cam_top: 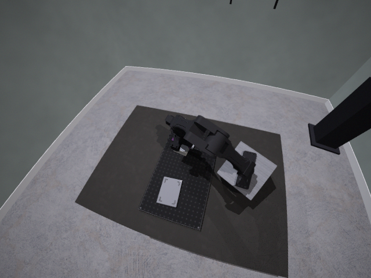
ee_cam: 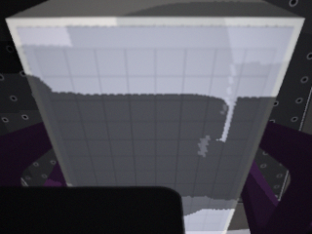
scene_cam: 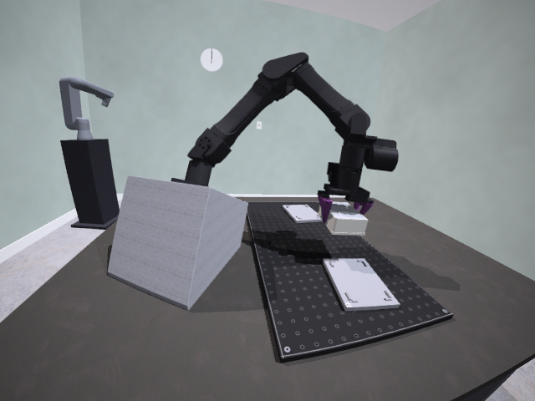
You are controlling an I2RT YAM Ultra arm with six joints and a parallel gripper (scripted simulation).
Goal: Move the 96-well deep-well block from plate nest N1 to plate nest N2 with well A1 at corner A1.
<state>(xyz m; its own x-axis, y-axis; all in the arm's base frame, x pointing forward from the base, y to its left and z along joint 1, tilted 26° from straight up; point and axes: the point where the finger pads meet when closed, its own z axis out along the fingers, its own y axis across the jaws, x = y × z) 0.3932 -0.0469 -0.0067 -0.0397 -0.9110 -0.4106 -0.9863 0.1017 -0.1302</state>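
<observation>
Gripper (scene_cam: pixel 344 205) clamped across the deep-well block (scene_cam: pixel 348 222), purple fingers (scene_cam: pixel 323 202) on its long sides. Block upright, wells up, above the perforated board's (scene_cam: pixel 302 311) middle, between the two nests. Long axis roughly parallels the board's long edge.

Matte black jointed arm (scene_cam: pixel 276 93), purple-fingered claw (scene_cam: pixel 344 205)

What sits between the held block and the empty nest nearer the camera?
Nothing visible. The gripper holds the block above the board between the two nests. Only bare perforated board lies between it and the near nest, whose top carries just its corner locators.
</observation>
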